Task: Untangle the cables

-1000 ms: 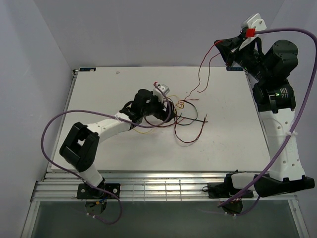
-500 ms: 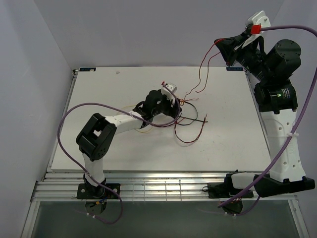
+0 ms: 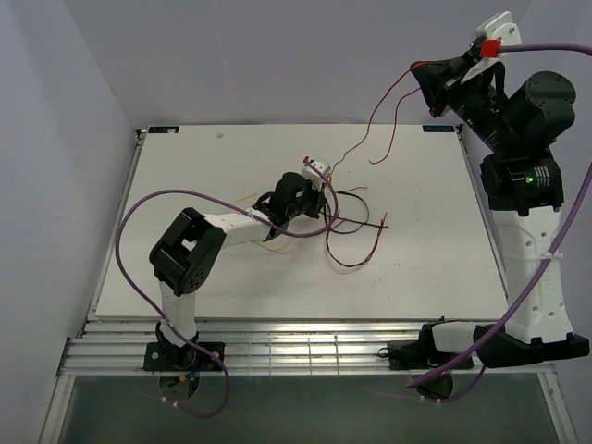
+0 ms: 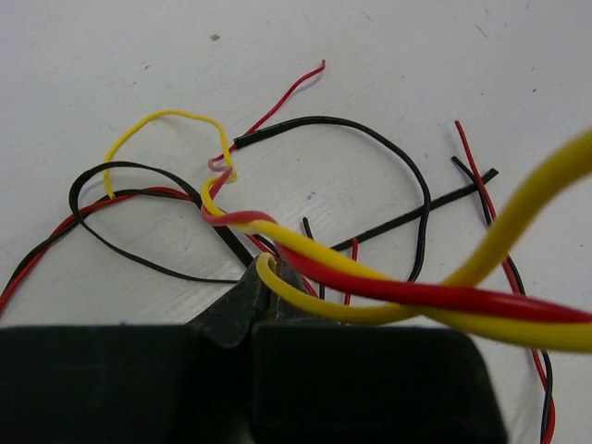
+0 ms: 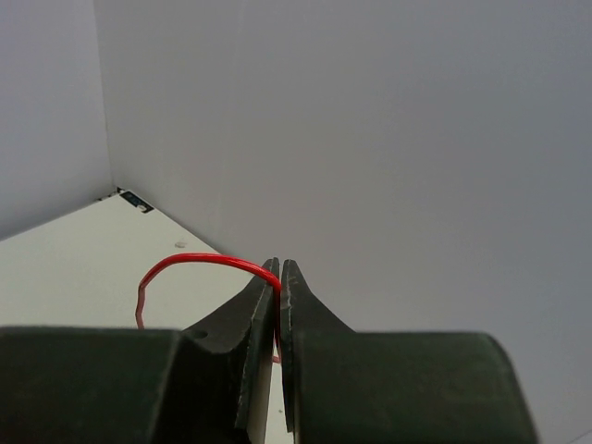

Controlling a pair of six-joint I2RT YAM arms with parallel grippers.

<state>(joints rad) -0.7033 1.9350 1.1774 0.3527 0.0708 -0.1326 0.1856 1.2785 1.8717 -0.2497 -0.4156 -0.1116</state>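
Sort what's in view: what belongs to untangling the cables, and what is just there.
Belongs to the job:
- tangled cables, red, yellow and black
- yellow wire, pinched by the left gripper
- red wire, pinched by the raised right gripper

Just there:
- purple arm cables
- white table

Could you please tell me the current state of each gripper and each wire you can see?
left gripper, shut, pinching the yellow wire at its tips.
right gripper, shut on the red wire, raised high.
red wire, one end lifted off the table, curved, not taut.
yellow wire, twisted together with red strands.
black wires, lying slack on the table, looped and crossing.
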